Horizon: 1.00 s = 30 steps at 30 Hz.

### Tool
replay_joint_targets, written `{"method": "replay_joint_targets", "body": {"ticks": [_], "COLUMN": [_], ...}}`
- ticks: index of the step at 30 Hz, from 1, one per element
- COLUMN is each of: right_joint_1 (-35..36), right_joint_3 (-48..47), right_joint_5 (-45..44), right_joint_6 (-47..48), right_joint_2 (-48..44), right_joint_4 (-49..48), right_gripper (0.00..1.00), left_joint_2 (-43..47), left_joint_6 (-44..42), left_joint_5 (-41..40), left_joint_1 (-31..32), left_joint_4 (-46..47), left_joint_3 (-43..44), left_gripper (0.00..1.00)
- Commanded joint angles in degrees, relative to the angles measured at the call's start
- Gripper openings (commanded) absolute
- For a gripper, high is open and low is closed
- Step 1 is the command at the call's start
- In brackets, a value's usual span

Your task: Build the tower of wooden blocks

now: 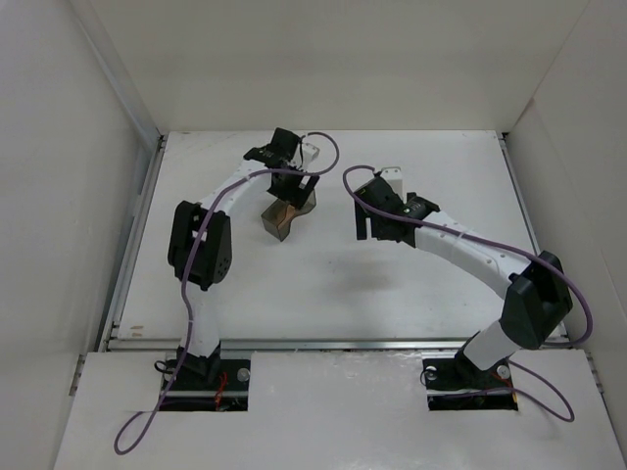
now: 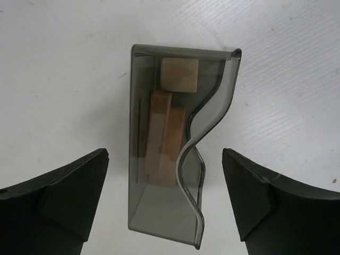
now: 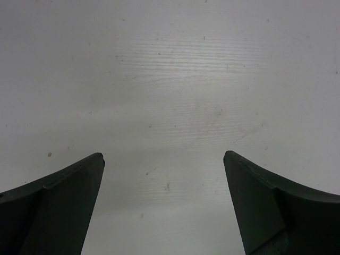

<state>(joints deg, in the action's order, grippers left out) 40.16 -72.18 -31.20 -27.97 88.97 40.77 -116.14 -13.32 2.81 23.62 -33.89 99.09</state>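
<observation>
My left claw (image 2: 164, 154) hung over the dark grey box (image 2: 154, 212), its two fingers spread wide and holding nothing. One finger stood to each side of the box, and neither touched it. All the wood blocks (image 2: 164, 141) I could see were lying inside the box. A few flat bars were packed side by side along its length, and a small stubby piece (image 2: 179, 74) sat at the far end. A wavy clear edge ran down the right side of the box, close against the bars. From above, the box sat on the table (image 1: 323, 284) towards the back, just under that claw.

My right claw (image 3: 163, 156) was also spread wide and empty, with only bare tabletop under it. It was set off to the right of the box.

I judged the tower was not yet begun, since no block stood on the table and the step in hand was getting the blocks out. The next move called for lowering the left claw. It could close across the box to hold or tip it, or narrow enough to reach inside for a single bar. Either way I would have to keep clear of the wavy edge. The right claw would need to come closer to help.
</observation>
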Motion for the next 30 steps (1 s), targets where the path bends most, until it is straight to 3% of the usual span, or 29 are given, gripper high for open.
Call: {"method": "replay_joint_targets", "body": {"ticks": [1,4,13,17,21,22,26,30], "right_joint_1": [0.27,0.27,0.27,0.27,0.27,0.27,0.27,0.27], "right_joint_3": [-1.38,-1.91,-3.57,-3.58,-3.58,-3.58,-3.58,-3.58], "right_joint_5": [-0.35,-0.97,-0.97,-1.49,-1.49,-1.49,-2.81,-7.02], "right_joint_6": [0.90,0.90,0.90,0.90,0.90,0.90,-0.33,-2.79], "right_joint_2": [-1.61,-0.37,1.20,1.73,1.73,1.73,1.73,1.21], "right_joint_4": [-1.32,-0.70,-0.17,0.35,0.36,0.36,1.05,2.90], "right_gripper": [1.00,1.00,1.00,1.00,1.00,1.00,1.00,1.00], "left_joint_2": [-0.58,-1.99,-0.85,1.35,1.35,1.87,2.41,2.41], "left_joint_6": [-0.74,0.57,2.77,2.25,1.72,1.72,1.20,-0.21], "left_joint_5": [3.78,3.26,2.38,0.71,-2.01,-4.45,-12.10,-27.39], "left_joint_1": [-0.76,-1.47,-2.08,-0.33,1.69,2.74,5.56,11.43], "left_joint_4": [-2.05,-2.58,-2.06,-1.53,-1.53,-1.53,0.31,4.79], "left_joint_3": [1.72,1.72,1.19,1.19,0.67,0.67,-0.47,-4.24], "left_gripper": [0.85,0.81,0.48,0.38,0.16,0.03,0.00,0.00]}}
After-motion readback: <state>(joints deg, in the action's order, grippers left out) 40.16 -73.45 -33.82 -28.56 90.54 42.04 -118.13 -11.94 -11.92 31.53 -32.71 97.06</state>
